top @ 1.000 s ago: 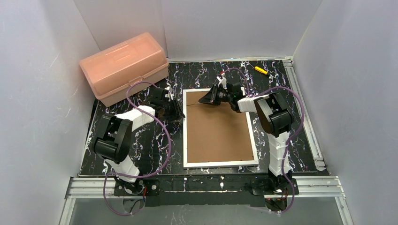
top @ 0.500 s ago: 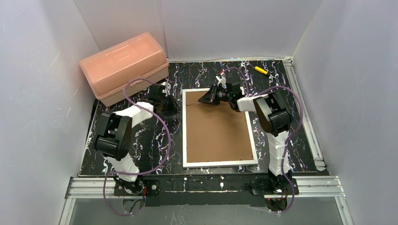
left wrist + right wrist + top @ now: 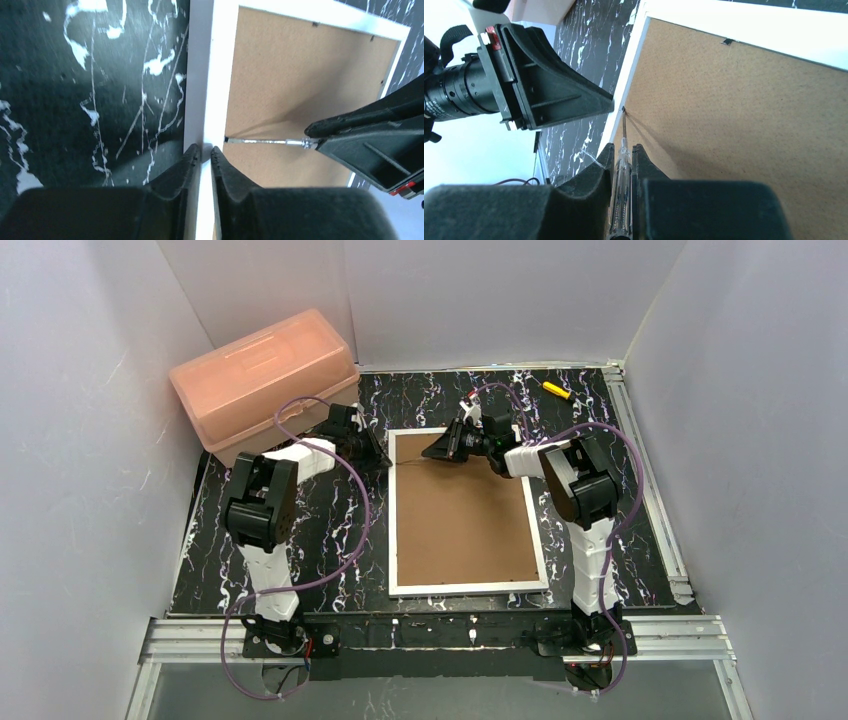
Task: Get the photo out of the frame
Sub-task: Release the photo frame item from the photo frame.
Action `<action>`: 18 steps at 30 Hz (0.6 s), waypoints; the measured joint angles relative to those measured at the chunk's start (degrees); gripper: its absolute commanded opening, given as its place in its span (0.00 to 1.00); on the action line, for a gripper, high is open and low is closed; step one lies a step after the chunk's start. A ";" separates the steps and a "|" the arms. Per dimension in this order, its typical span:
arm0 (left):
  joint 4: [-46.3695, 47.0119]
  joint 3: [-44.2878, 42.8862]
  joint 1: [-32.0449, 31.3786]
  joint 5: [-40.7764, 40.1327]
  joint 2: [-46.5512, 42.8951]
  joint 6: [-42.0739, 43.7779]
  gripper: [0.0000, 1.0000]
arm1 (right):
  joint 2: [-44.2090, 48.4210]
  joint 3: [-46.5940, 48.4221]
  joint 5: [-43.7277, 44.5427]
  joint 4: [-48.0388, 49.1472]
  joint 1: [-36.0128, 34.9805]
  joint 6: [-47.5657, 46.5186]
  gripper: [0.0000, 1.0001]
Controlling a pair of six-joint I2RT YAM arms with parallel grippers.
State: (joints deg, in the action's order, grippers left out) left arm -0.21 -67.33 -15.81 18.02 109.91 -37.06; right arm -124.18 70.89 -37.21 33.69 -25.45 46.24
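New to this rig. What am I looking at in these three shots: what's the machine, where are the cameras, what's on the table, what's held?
Two small robot arms are bolted at the near edge of a black marbled table. The wide picture looks down from above and behind them. The other two come from a camera on each wrist, so the dark prongs at the bottom are that arm's own fingers. On the table are a picture frame lying face down with its brown back up, a pink plastic box at the far left, and a small yellow-handled tool at the far edge. The left gripper pinches the frame's white rim. The right gripper holds a clear-handled screwdriver, its tip at the back's edge. The photo is hidden.
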 measured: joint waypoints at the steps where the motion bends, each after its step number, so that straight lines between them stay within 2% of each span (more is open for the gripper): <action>1: -0.24 -0.72 0.11 0.24 0.39 0.09 0.05 | -0.04 0.11 0.02 0.11 0.07 0.09 0.01; 3: 0.20 -1.57 0.74 1.07 1.20 0.09 0.00 | -0.20 0.31 0.02 0.20 0.17 0.11 0.01; 18: 0.98 -1.86 1.81 3.85 1.92 -0.09 0.00 | -0.70 2.47 -0.09 -2.14 0.09 0.02 0.01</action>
State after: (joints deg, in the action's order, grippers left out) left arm 0.78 -69.19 -14.00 21.87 111.83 -37.15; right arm -124.88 73.36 -37.30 31.55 -25.36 46.26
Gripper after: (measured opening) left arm 0.007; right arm 0.190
